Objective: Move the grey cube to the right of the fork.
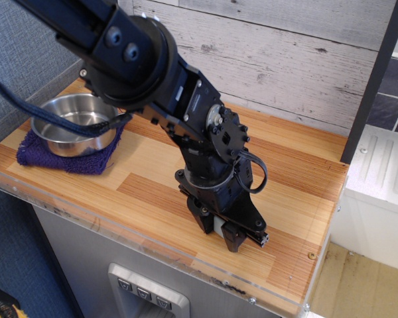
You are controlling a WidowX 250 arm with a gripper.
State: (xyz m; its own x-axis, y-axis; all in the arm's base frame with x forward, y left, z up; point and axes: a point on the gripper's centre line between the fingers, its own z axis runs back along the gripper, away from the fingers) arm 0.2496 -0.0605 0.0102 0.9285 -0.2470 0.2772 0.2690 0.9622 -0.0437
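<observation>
My gripper [227, 230] points down near the front edge of the wooden counter [152, 172], right of the middle. Its black fingers [237, 236] are closed around the grey cube [219, 227]. Only a pale sliver of the cube shows between them, low over the wood; I cannot tell whether it touches the surface. The fork with the red handle is hidden behind my arm [152, 73].
A steel pan [69, 122] sits on a purple cloth [63, 158] at the left of the counter. A plank wall [285, 53] runs along the back. The counter's front edge [186, 262] is just below the gripper. A white appliance [378, 179] stands off to the right.
</observation>
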